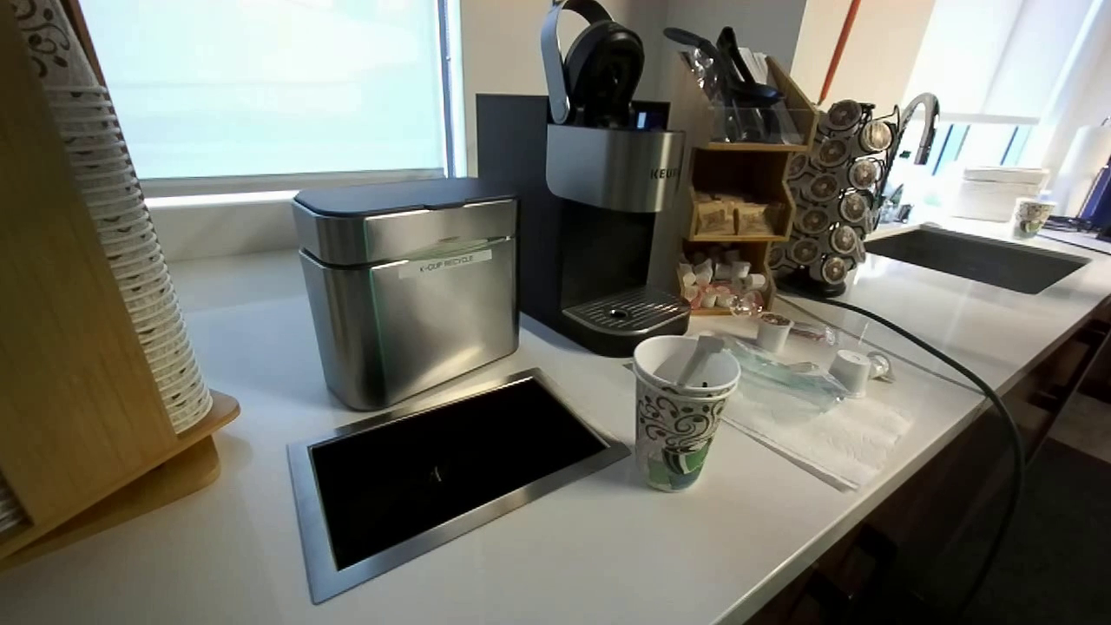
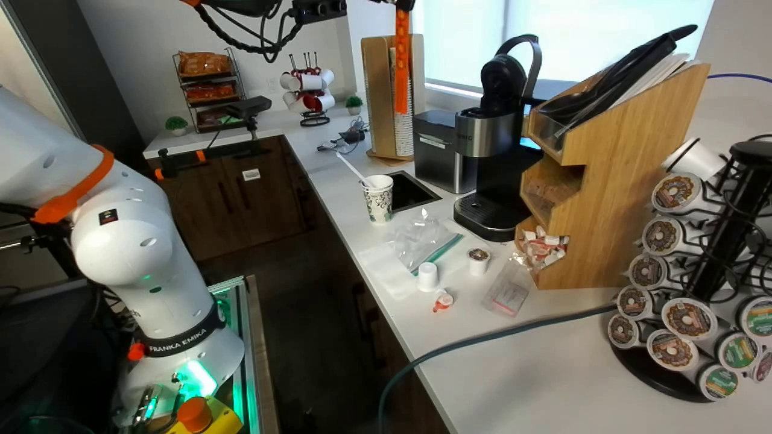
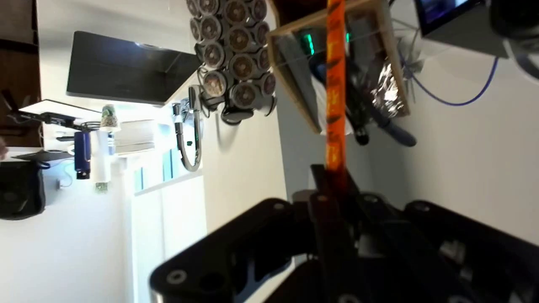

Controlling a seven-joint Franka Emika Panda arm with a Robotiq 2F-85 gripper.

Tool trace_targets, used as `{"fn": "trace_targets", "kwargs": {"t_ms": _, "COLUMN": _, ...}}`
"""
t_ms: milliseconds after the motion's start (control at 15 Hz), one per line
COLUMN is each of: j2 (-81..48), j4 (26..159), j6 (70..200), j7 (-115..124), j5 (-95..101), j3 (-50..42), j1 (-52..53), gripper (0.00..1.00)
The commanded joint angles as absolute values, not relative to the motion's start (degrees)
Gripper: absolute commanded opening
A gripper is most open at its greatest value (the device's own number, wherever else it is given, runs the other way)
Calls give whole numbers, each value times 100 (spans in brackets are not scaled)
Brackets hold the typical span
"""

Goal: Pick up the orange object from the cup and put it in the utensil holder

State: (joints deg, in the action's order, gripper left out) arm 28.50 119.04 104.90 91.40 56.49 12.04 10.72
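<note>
The orange object (image 3: 335,84) is a long thin stick with dark marks. My gripper (image 3: 335,179) is shut on one end of it in the wrist view. In an exterior view the orange stick (image 2: 401,66) hangs down from the gripper (image 2: 404,3) at the top edge; in an exterior view the stick (image 1: 840,50) shows behind the caddy. The utensil holder (image 2: 639,157), a wooden caddy with black handles, stands on the counter; it also shows in an exterior view (image 1: 797,108). In the wrist view the stick crosses in front of the holder (image 3: 276,46). The patterned paper cup (image 1: 681,434) holds a pale stick.
A coffee machine (image 1: 608,174) stands beside the holder, and a rack of coffee pods (image 2: 681,325) on its other side. A steel bin (image 1: 425,304), a counter opening (image 1: 460,469), a plastic bag (image 2: 419,241) and a cable (image 2: 482,334) are on the counter.
</note>
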Motion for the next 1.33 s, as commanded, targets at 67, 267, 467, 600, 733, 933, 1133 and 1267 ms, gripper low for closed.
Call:
{"fn": "trace_targets", "kwargs": {"t_ms": 67, "j2": 3417, "j4": 11761, "j6": 10635, "j7": 8100, "j5": 5458, "j3": 445, "j1": 629, "gripper": 2}}
{"fn": "trace_targets", "kwargs": {"t_ms": 267, "j2": 3283, "j4": 11276, "j6": 10589, "j7": 7770, "j5": 4665, "j3": -154, "j1": 313, "gripper": 2}}
{"fn": "trace_targets", "kwargs": {"t_ms": 467, "j2": 3318, "j4": 11350, "j6": 10646, "j7": 7649, "j5": 4536, "j3": -49, "j1": -23, "gripper": 7}}
{"fn": "trace_targets", "kwargs": {"t_ms": 600, "j2": 3231, "j4": 11282, "j6": 10643, "j7": 7624, "j5": 4429, "j3": -98, "j1": -78, "gripper": 7}}
{"fn": "trace_targets", "kwargs": {"t_ms": 733, "j2": 3114, "j4": 11170, "j6": 10668, "j7": 7526, "j5": 4620, "j3": -64, "j1": -136, "gripper": 2}}
{"fn": "trace_targets", "kwargs": {"t_ms": 933, "j2": 2917, "j4": 10700, "j6": 10576, "j7": 6538, "j5": 4601, "j3": -400, "j1": -367, "gripper": 2}}
{"fn": "trace_targets", "kwargs": {"t_ms": 1133, "j2": 2450, "j4": 9870, "j6": 10631, "j7": 5216, "j5": 4244, "j3": -931, "j1": -606, "gripper": 2}}
{"fn": "trace_targets", "kwargs": {"t_ms": 1267, "j2": 2014, "j4": 9227, "j6": 10659, "j7": 4379, "j5": 3764, "j3": -1214, "j1": -643, "gripper": 2}}
